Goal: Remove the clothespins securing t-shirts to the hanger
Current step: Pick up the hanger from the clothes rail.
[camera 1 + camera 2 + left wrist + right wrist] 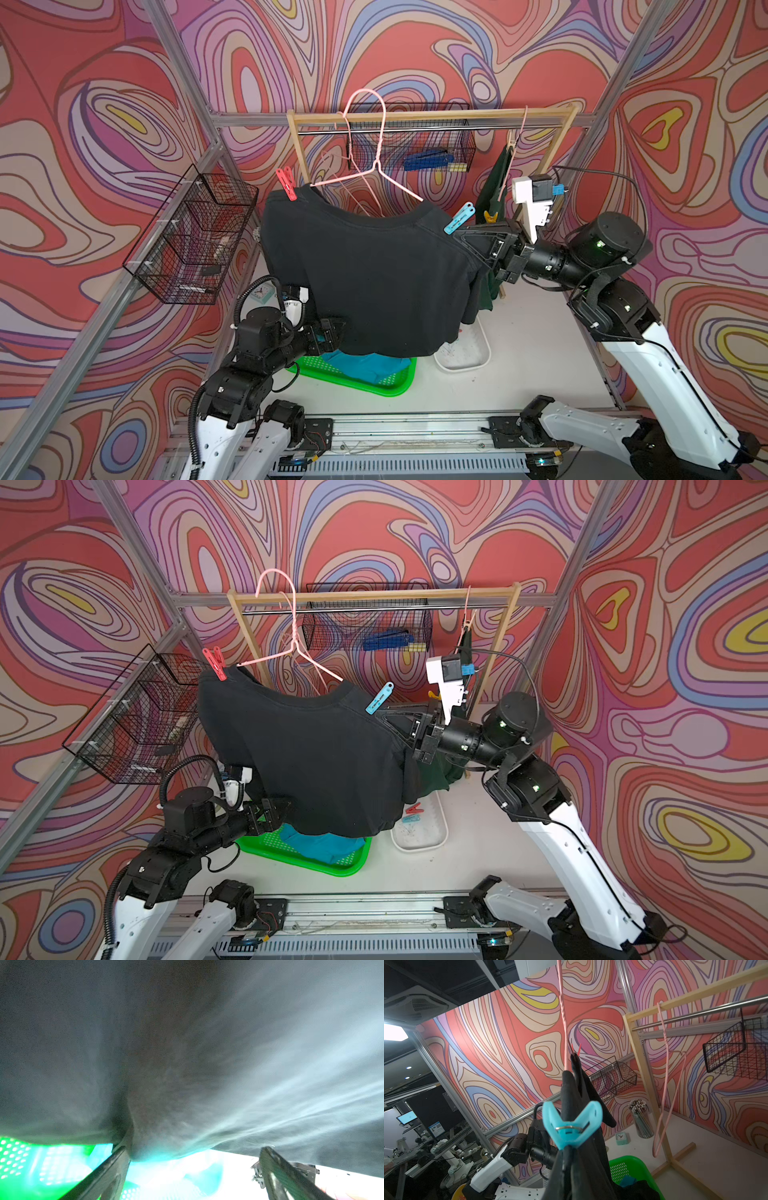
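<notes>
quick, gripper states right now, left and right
left gripper: jaws open, at hem of black shirt
right gripper: jaws shut by the light blue clothespin, grip unclear

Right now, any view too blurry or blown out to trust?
Left wrist: black t-shirt fills the lens, soft and smeared; the table beneath is blown out white, green basket glowing. Right wrist: light blue clothespin sharp, ceiling light clipped at the edge. Both top views: evenly lit and crisp, no glare.
</notes>
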Tool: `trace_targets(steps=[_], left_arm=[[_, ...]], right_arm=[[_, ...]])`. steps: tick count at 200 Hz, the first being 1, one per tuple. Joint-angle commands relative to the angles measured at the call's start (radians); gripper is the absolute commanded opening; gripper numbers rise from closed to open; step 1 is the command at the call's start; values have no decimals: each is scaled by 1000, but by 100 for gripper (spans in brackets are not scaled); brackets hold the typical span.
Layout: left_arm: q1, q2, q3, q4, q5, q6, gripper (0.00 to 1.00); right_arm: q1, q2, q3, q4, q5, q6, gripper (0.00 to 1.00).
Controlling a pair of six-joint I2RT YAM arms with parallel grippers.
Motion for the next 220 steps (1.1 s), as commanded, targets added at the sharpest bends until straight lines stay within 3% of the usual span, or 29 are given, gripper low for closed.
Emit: trace_targets(steps=[1, 57, 115, 165, 220], left_arm=[[7, -28, -15, -39, 6, -34, 100], [6, -96, -34, -81, -11, -75, 100], [6, -91, 29, -140, -19, -76, 100], [7, -120, 40, -141, -39, -81, 100], [6, -37, 104, -120, -37, -67, 100]], right_arm=[[-3, -28, -41, 117, -14, 20, 0], [26, -10, -115, 181, -42, 29, 0], [203, 47, -144, 114, 57, -138, 0], [214, 62, -259, 211, 56, -129, 0], [215, 75, -321, 230, 27, -147, 0]])
